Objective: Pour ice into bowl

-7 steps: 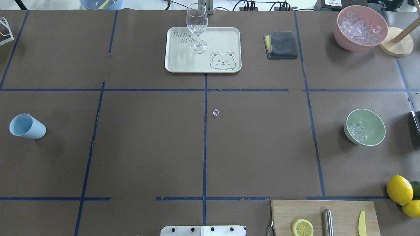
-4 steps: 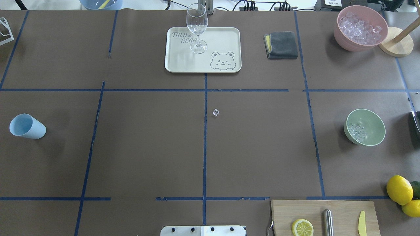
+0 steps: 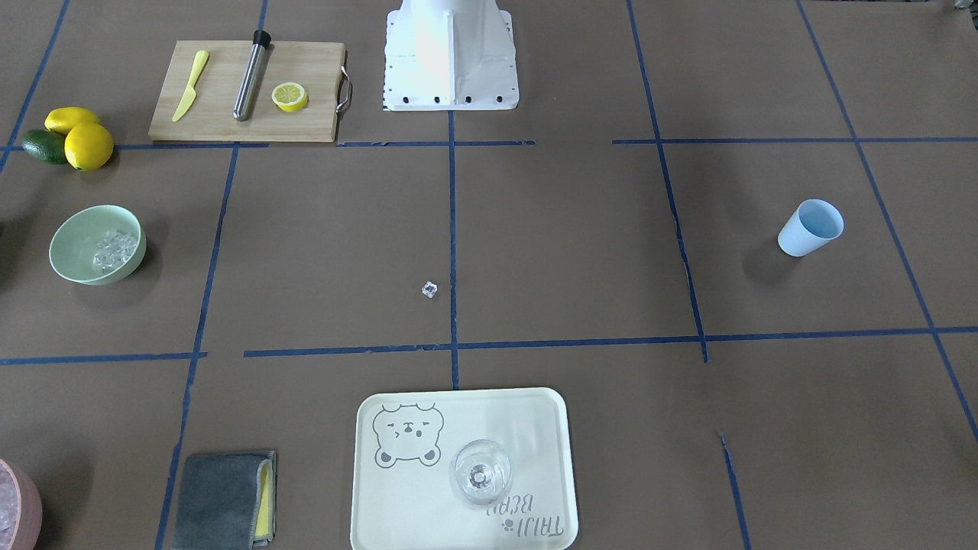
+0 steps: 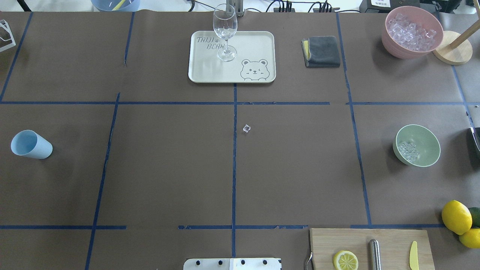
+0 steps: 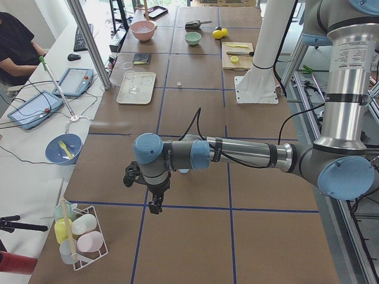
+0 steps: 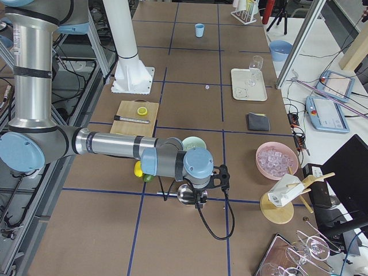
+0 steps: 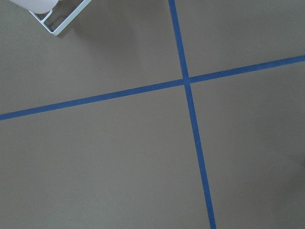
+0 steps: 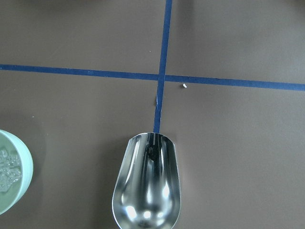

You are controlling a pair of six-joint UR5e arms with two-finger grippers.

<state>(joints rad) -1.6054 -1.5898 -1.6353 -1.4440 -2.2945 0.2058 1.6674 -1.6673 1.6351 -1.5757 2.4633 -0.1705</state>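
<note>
The pale mint-green bowl [image 4: 431, 150] stands at the table's right side with a handful of ice [image 4: 408, 151] in it; it also shows in the front view [image 3: 72, 256] and at the left edge of the right wrist view [image 8: 25, 167]. One loose ice cube [image 4: 246, 128] lies at mid-table. The light blue cup [image 4: 32, 145] stands upright far left. An empty metal scoop [image 8: 147, 191] shows under the right wrist, right of the bowl. My right gripper [image 6: 197, 196] and left gripper [image 5: 155, 204] show only in side views; I cannot tell whether they are open or shut.
A pink container [image 4: 388, 39] full of ice stands back right beside a wooden stand [image 4: 452, 52]. A tray [image 4: 262, 41] bears a wine glass [image 4: 225, 32]. A folded grey cloth [image 4: 322, 51], a cutting board [image 4: 390, 240] and lemons [image 4: 456, 216] are also here.
</note>
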